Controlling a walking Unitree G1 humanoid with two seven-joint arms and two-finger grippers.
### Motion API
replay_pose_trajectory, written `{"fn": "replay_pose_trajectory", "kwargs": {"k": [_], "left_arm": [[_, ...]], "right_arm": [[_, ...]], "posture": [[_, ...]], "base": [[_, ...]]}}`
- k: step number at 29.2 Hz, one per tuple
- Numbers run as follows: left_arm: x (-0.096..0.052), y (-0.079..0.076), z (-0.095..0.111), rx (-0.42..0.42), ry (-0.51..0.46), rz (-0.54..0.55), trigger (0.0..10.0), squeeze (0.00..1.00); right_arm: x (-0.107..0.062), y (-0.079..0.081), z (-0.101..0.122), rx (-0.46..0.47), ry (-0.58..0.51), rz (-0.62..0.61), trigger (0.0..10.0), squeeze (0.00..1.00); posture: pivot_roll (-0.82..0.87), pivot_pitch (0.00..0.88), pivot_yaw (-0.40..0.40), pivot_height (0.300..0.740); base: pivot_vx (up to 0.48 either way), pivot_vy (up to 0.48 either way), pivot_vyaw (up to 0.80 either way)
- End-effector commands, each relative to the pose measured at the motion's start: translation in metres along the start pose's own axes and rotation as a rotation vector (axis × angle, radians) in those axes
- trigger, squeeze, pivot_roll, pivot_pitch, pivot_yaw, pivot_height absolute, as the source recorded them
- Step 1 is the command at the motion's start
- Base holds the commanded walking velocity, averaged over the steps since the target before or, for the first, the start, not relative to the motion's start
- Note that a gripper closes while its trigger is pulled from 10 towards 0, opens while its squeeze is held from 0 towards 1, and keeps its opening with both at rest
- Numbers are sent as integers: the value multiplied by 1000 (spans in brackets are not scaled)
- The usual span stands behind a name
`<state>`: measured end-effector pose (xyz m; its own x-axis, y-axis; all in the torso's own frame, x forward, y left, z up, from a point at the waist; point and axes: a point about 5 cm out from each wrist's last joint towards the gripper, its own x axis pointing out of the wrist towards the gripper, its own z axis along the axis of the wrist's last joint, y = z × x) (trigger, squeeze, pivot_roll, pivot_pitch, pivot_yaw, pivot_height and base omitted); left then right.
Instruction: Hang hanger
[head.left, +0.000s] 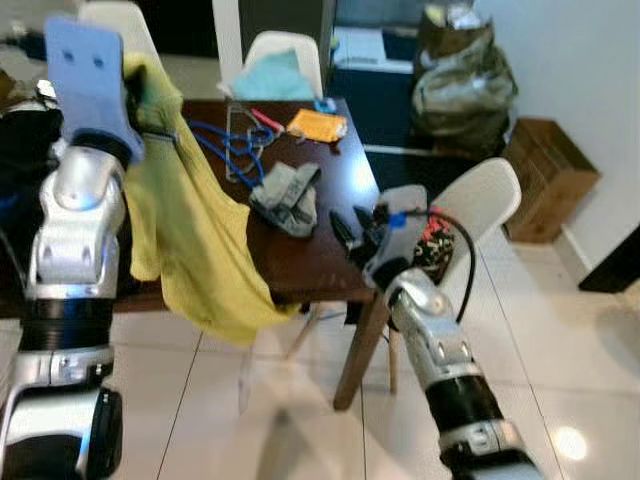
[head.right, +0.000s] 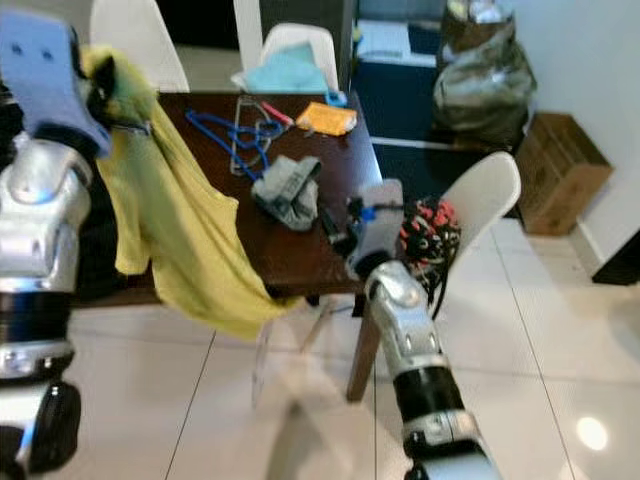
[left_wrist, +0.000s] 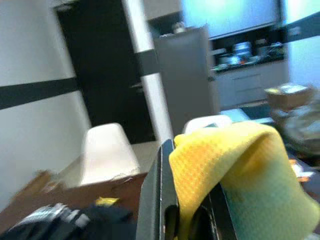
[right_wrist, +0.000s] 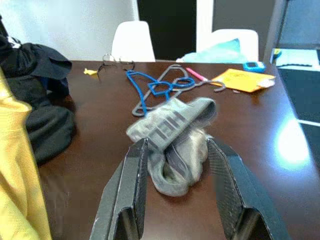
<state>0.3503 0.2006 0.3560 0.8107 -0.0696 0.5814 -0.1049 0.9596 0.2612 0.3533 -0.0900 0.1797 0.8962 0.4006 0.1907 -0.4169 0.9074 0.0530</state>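
The left gripper (left_wrist: 187, 220) is raised at the far left, clenched on a bright yellow waffle-weave cloth garment (head.left: 190, 230) that drapes down past the near edge of the dark brown wooden table (head.left: 300, 262). The right gripper (right_wrist: 177, 190) hovers well above the table's right side, fingers released, aimed at a crumpled grey fabric item with lettering (right_wrist: 172, 135).

The task's things, 2 thin wire hangers, 1 blue (right_wrist: 145, 90) and 1 grey (right_wrist: 172, 79), lie tangled together on the table beyond the grey fabric, untouched.

The risk: the open fingers are lined up on the fabric, not a hanger, but out of reach, so closing there would grab nothing. The interlocked hangers could also lift together.

A brown cardboard box (head.left: 548, 178) stands against the far right wall; its contents cannot be seen.
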Motion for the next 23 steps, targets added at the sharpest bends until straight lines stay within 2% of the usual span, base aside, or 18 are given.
{"fn": "replay_pose_trajectory", "kwargs": {"k": [1,2,4,5,6,11,14,17,20,21,22,23], "left_arm": [[3,-17,0,-18,-4,-82,10000,0],[3,-17,0,-18,-4,-82,10000,0],[7,-51,5,-26,-26,-218,10000,0],[8,-63,6,-29,-35,-259,10000,0],[8,-69,7,-29,-39,-276,10000,0],[10,-77,6,-41,-35,-309,10000,0],[9,-87,4,-56,-32,-369,10000,0],[9,-88,4,-51,-37,-374,10000,0],[19,-74,7,-19,-56,-289,10000,0],[19,-74,7,-19,-56,-289,10000,0],[24,-65,10,0,-66,-246,10000,0],[24,-65,10,0,-66,-246,10000,0]], "right_arm": [[0,2,-1,19,4,-8,10000,0],[0,2,-1,19,4,-8,10000,0],[-1,-2,0,24,2,-34,10000,0],[-1,-3,0,24,2,-40,10000,0],[-1,-3,0,24,1,-42,10000,0],[-3,-5,1,22,4,-44,10000,0],[-5,-7,-1,23,10,-52,10000,0],[-5,-8,-1,24,10,-56,10000,0],[-4,-7,0,26,6,-59,10000,0],[-4,-7,0,26,6,-59,10000,0],[-4,-7,1,27,5,-60,10000,0],[-4,-7,1,27,5,-60,10000,0]], "posture": [[-6,102,-53,740],[-6,102,-53,740],[-12,104,-49,740],[-12,104,-49,740],[-12,104,-49,740],[-20,107,-47,740],[-19,108,-48,740],[-21,108,-48,740],[-21,110,-48,740],[-21,110,-48,740],[-19,109,-49,740],[-19,109,-49,740]], "base": [[431,0,0],[431,0,0],[429,0,0],[428,0,0],[428,0,0],[429,0,0],[428,0,0],[431,0,0],[425,0,0],[420,0,0],[409,0,0],[409,0,0]]}}
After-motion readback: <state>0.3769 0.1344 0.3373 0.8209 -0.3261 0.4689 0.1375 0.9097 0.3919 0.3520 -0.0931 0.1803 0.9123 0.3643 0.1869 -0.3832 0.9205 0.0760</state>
